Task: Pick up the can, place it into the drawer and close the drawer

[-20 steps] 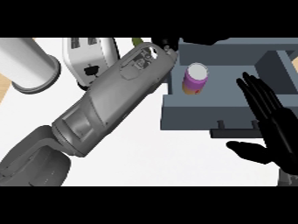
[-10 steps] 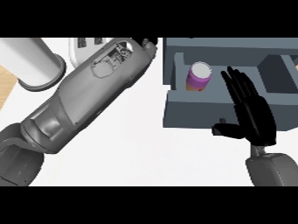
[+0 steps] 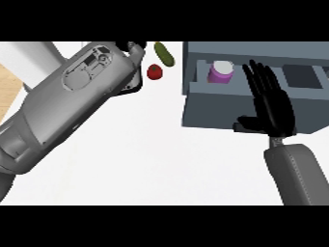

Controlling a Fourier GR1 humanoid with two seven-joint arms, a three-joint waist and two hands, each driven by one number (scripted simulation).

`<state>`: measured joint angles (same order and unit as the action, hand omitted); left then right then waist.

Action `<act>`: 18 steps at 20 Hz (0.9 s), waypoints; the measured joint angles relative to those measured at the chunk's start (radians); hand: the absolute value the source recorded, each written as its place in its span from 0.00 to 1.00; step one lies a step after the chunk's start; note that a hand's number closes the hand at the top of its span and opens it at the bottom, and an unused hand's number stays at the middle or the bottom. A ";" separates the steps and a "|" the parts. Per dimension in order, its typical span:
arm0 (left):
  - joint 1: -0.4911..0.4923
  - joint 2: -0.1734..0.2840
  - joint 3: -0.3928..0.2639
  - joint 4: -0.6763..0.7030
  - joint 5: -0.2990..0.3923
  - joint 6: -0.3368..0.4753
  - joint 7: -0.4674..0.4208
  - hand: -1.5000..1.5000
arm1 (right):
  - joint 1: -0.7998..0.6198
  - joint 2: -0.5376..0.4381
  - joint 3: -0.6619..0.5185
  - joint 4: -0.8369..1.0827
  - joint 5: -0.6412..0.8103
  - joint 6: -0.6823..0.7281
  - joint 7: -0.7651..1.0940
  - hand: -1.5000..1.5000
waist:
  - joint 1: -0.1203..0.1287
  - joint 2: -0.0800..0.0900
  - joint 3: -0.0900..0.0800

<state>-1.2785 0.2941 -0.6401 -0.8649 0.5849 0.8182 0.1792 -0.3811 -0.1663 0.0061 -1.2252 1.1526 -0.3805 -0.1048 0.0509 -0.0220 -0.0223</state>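
can (image 3: 221, 72) seen upright inside open drawer (image 3: 210, 111) | right hand (image 3: 270, 103) held flat, fingers straight, over drawer front | left hand (image 3: 133, 47) mostly hidden, state not discernible

Light is bright, even, diffuse; no clear source direction. White tabletop (image 3: 159, 159) near blown out, texture barely reads. Shadows faint: darker shading inside the drawer (image 3: 259, 91). Right hand (image 3: 270, 106) reads flat black, detail lost. No glare or motion blur. Forearm looms large, stretched by perspective.
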 measured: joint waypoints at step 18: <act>0.197 0.189 0.001 -0.305 -0.039 -0.027 0.120 0.00 | -0.399 -0.011 -0.167 0.588 0.074 -0.301 0.006 0.00 | 0.023 0.024 0.013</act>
<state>-1.0813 0.4828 -0.6388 -1.1700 0.5455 0.7913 0.2987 -0.7802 -0.1771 -0.1606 -0.6369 1.2263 -0.6816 -0.0986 0.0743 0.0024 -0.0088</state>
